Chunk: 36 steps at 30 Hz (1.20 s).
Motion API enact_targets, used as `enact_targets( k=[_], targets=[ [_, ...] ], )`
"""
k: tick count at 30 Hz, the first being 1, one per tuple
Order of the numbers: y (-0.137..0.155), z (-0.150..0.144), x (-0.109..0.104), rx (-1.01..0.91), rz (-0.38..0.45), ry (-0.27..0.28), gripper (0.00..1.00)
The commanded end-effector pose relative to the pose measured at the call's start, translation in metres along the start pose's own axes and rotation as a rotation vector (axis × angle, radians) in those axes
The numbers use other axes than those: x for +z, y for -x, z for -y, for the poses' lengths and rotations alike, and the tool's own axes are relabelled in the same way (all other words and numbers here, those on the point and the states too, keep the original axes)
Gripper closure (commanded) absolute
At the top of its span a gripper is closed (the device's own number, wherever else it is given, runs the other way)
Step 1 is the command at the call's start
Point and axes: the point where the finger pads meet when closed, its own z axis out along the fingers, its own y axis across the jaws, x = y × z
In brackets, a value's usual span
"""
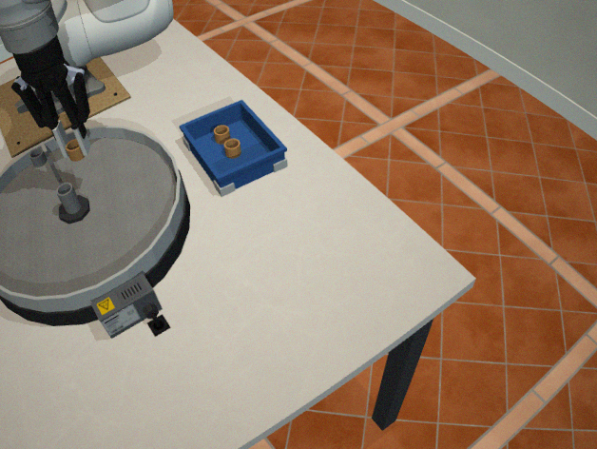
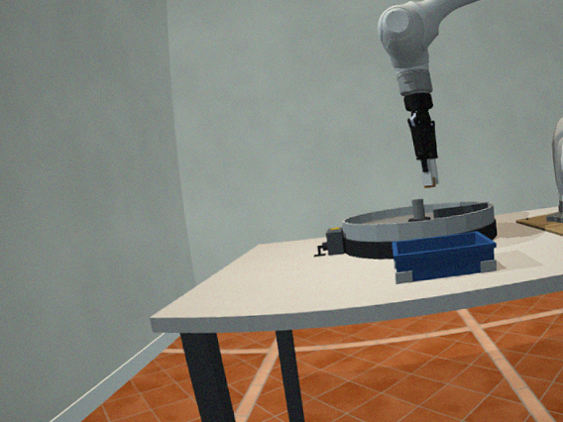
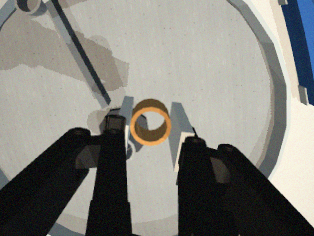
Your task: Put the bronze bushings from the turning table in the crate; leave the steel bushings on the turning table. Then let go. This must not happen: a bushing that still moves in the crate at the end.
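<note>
My gripper (image 1: 73, 148) (image 2: 429, 180) (image 3: 150, 114) is shut on a bronze bushing (image 1: 74, 152) (image 2: 429, 185) (image 3: 151, 143), held upright above the turning table (image 1: 164, 241) (image 2: 375, 230) (image 3: 280, 95). The blue crate (image 1: 256, 175) (image 2: 443, 262) (image 3: 304, 50) stands beside the turning table. Inside it, two bronze bushings stand close together, one bushing (image 1: 221, 137) behind the other bushing (image 1: 232, 151). A grey, hollow steel bushing (image 1: 39, 159) stands on the turning table near its rim; it is partly cut off in the wrist view (image 3: 27, 6).
A grey upright tube (image 1: 70, 200) (image 2: 418, 209) rises from the dark hub at the turning table's middle. A thin bar (image 3: 80, 52) lies between the rim and the hub. A control box (image 1: 125, 308) (image 2: 335, 242) sits on the turning table's outer side.
</note>
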Motion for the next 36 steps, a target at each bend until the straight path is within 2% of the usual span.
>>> enact_targets(
  k=[1,14,16,22,28,36],
  targets=[
    [-0.006,-0.025,0.000,0.001,0.001,-0.004,1.00],
    [-0.046,-0.167,0.001,0.001,0.001,-0.004,1.00],
    [-0.046,-0.167,0.001,0.001,0.001,-0.004,1.00],
    [-0.062,-0.224,0.001,0.001,0.001,-0.004,1.00],
    [-0.073,-0.265,0.001,0.001,0.001,-0.004,1.00],
    [-0.079,-0.285,0.002,0.001,0.001,-0.004,1.00]
  ],
)
